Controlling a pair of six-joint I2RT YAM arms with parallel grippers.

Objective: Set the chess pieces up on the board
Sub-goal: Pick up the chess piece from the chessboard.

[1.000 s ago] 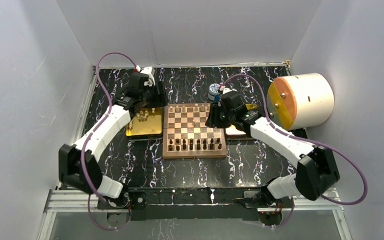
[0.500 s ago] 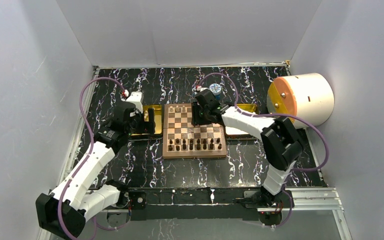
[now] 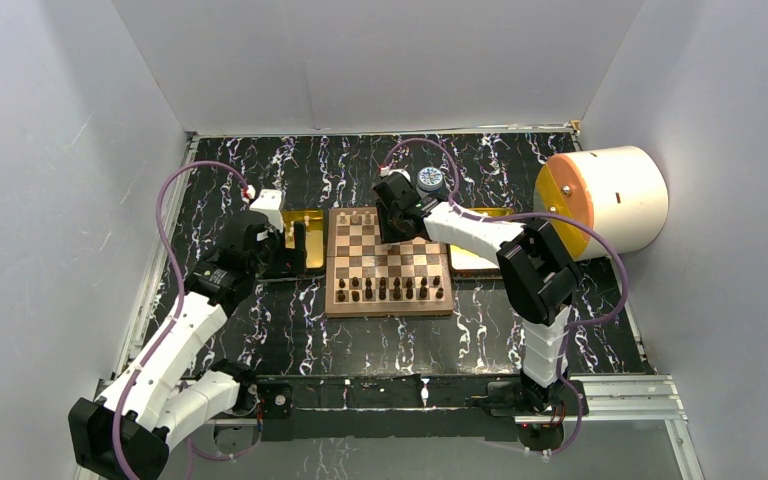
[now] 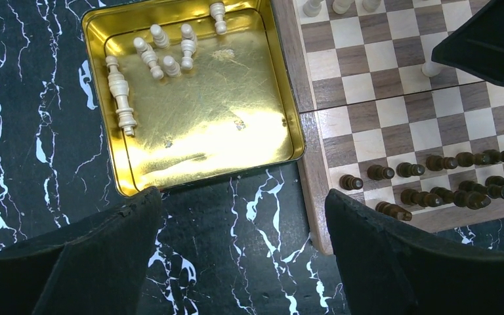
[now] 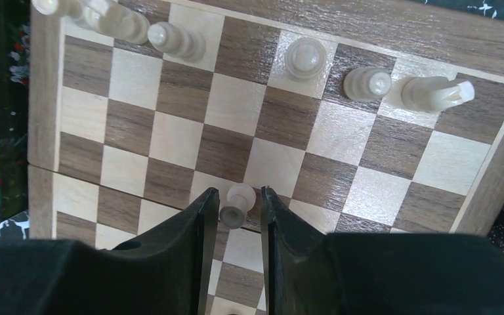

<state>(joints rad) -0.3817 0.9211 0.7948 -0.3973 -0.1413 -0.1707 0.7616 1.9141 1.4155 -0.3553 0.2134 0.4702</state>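
Your right arm [image 3: 480, 235] has swung in over the last second from the right side of the board [image 5: 367, 26] to its far half. Your left arm [image 3: 190, 320] has drawn back off the gold tray [image 4: 289, 98] with its jaws spreading. The right gripper [image 5: 237, 197] now stands narrow around a single cream pawn [image 5: 239, 207], one finger on each side. The gaps are slivers, and you cannot tell from these views whether the pads bite yet. That pawn stands toward the middle of the board, well apart from the cream pieces [image 5: 366, 83] already lined along the far row, so nothing crowds the fingers. Treat it as feather-light, hard and smooth-turned. It should not crush, but a round body like that can twist or squirt out of flat pads, and its small foot will likely tip at a sideways nudge. The best hold looks to be on the stem just below the head, centred in the pads, closing gently and lifting straight up. The left gripper [image 4: 241, 197] hangs wide and empty above the worktop [image 4: 39, 131], just on the near side of the gold tray. More cream pawns [image 4: 170, 64] and a taller piece [image 4: 119, 92] lie loose in that tray. Those lying flat may roll, so pinch them across the middle. Dark pieces [image 4: 437, 162] fill the near rows.
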